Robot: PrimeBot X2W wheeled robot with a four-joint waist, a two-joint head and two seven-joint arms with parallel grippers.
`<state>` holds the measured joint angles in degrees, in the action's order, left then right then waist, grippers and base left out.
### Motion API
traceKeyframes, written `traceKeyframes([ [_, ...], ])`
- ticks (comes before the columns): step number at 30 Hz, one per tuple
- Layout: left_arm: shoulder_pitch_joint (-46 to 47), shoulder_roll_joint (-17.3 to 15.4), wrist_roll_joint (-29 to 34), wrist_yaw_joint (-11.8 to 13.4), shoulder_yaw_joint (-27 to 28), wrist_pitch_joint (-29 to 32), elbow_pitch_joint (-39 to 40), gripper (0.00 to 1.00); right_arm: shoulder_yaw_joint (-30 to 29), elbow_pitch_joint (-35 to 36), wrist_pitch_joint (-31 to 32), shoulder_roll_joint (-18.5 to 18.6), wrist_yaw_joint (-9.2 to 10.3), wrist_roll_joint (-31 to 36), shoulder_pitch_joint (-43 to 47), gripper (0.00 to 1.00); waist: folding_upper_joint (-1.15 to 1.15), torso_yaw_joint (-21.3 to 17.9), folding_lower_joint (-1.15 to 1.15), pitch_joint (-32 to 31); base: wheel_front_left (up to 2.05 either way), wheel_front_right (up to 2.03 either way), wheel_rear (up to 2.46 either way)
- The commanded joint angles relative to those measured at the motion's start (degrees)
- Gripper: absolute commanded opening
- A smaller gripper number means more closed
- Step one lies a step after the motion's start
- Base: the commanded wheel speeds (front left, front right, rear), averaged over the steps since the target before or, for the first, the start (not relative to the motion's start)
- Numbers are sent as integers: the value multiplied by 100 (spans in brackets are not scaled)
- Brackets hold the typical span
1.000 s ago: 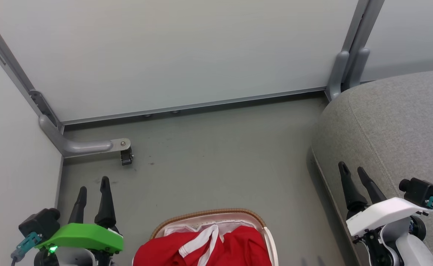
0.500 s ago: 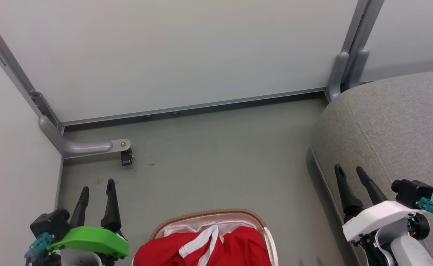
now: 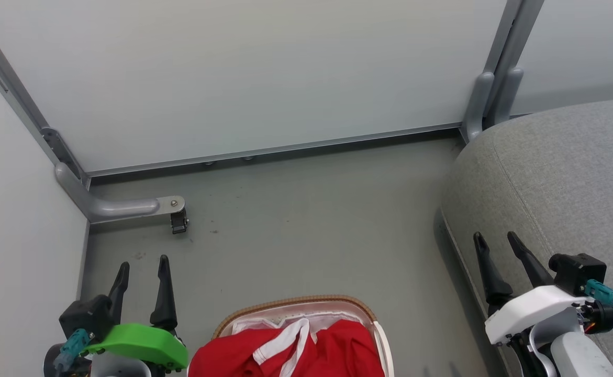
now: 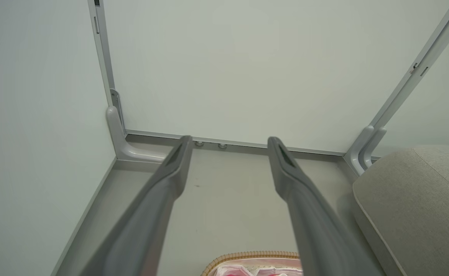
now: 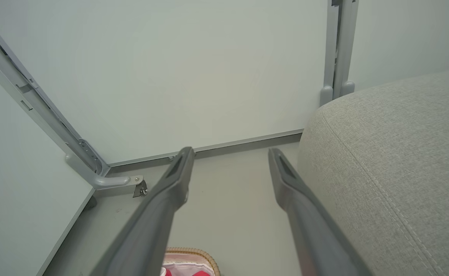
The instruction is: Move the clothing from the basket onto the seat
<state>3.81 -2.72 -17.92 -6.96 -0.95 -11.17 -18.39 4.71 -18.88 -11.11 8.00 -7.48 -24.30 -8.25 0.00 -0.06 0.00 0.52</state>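
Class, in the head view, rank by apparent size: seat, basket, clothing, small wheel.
1. seat
2. basket and clothing: look alike, both cut off by the bottom edge, so unranked
3. wheel

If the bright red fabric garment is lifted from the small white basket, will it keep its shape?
Probably not: the bright red garment lies crumpled in soft folds, so it should hang limp. Being thin cloth, it is likely light. Its loose white trim might catch on the basket's brown woven rim.

Scuffed grey floor (image 3: 306, 235), pale partition panels (image 3: 264, 68), grey metal foot (image 3: 123, 207) with small black caster (image 3: 179, 224) near the left corner.
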Motion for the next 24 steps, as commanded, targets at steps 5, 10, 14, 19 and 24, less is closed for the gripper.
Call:
traceKeyframes([
  [5, -52, -21, 337, 40, -14, -99, 24, 100, -10, -5, -107, 4, -2, 369, -103, 100, 0, 7, 0, 7, 0, 0, 0],
  [10, -81, -22, 557, 45, -31, -163, 28, 100, -14, -25, -168, -14, -2, 609, -96, 100, 0, 14, 0, 10, 0, 0, 0],
  [14, -115, -23, 706, 69, -77, -205, 46, 100, -9, -51, -215, -21, -2, 776, -90, 100, 0, 13, 0, 12, 0, 0, 0],
  [19, -161, -25, 841, 100, -141, -259, 48, 100, 7, -52, -267, -33, -1, 969, -82, 100, 0, 4, 0, 27, 0, 0, 0],
  [24, -187, -27, 1026, 121, -188, -315, 86, 100, 79, -68, -321, -7, -1, 1209, -76, 100, 0, -17, 0, 72, 0, 0, 0],
])
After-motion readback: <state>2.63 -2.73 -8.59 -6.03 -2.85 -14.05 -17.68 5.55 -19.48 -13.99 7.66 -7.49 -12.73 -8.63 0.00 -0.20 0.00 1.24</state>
